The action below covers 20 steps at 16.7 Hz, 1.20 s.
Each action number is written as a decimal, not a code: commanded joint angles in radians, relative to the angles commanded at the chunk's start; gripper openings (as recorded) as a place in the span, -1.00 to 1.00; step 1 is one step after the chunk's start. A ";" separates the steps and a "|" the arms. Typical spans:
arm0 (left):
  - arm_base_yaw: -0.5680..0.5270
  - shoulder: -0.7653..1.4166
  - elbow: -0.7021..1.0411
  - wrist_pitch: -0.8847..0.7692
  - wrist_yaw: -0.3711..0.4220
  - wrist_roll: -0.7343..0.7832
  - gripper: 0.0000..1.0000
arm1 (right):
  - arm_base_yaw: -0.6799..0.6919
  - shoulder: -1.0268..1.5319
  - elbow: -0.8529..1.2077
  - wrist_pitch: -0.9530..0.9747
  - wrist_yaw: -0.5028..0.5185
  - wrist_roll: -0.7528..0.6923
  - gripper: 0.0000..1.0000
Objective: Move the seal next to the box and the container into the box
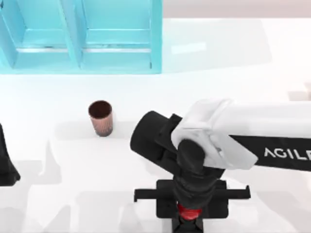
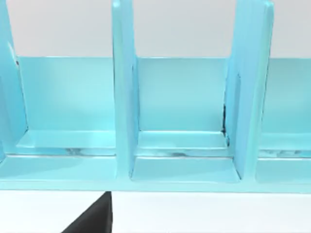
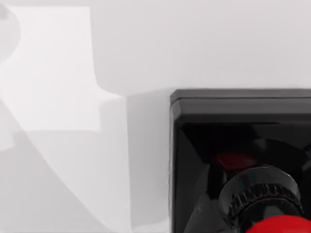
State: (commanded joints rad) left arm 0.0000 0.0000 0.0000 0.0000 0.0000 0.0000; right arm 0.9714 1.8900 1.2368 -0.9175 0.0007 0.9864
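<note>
The right gripper hung low at the near edge of the table, straight over the seal, and from where I stood I could not tell whether it had closed on anything. The seal's red knob peeked out just beneath the wrist in the top view, with its black square base hidden beneath the gripper. In the right wrist view the seal sat right under the camera, its glossy black block and the ribbed neck below the red knob plain to see, resting flat on the table.

Out from that gripper, up and toward the table's left side, the container stood upright and alone, a coppery cup with a dark inside, well apart from the seal. Farther beyond it, along the far edge, stood the light blue box with its upright dividers. The left wrist view looked straight into the box, showing several open compartments side by side.

The left arm sat parked at the table's left edge, well away from the seal and the container
</note>
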 joint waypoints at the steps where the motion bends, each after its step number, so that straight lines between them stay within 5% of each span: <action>1: 0.000 0.000 0.000 0.000 0.000 0.000 1.00 | 0.000 0.000 0.000 0.000 0.000 0.000 -0.96; 12: 0.000 0.000 0.000 0.000 0.000 0.000 1.00 | -0.012 -0.018 -0.001 -0.016 0.000 -0.011 -1.00; 20: 0.000 0.000 0.000 0.000 0.000 0.000 1.00 | -0.191 -0.344 -0.020 -0.321 -0.001 -0.193 -1.00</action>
State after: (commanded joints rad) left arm 0.0000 0.0000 0.0000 0.0000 0.0000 0.0000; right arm 0.7805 1.5463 1.2167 -1.2389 0.0000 0.7938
